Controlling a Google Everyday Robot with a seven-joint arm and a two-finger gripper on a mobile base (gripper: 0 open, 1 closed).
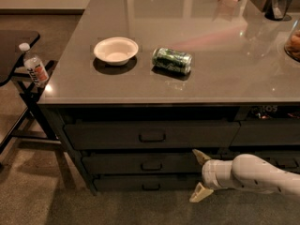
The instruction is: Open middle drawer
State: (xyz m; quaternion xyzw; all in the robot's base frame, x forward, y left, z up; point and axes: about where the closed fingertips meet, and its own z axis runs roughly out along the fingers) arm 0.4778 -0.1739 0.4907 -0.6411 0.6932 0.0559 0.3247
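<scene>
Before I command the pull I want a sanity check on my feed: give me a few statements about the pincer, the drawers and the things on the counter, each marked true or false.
1. The pincer is clamped on the handle of the middle drawer. False: it is open, low in front of the drawers, to the right of that handle and apart from it.
2. The green can lies on its side on the counter. True.
3. The white bowl sits to the right of the can. False: it sits to the can's left.
4. A bottle stands off the counter, beyond its left edge. True.
</scene>
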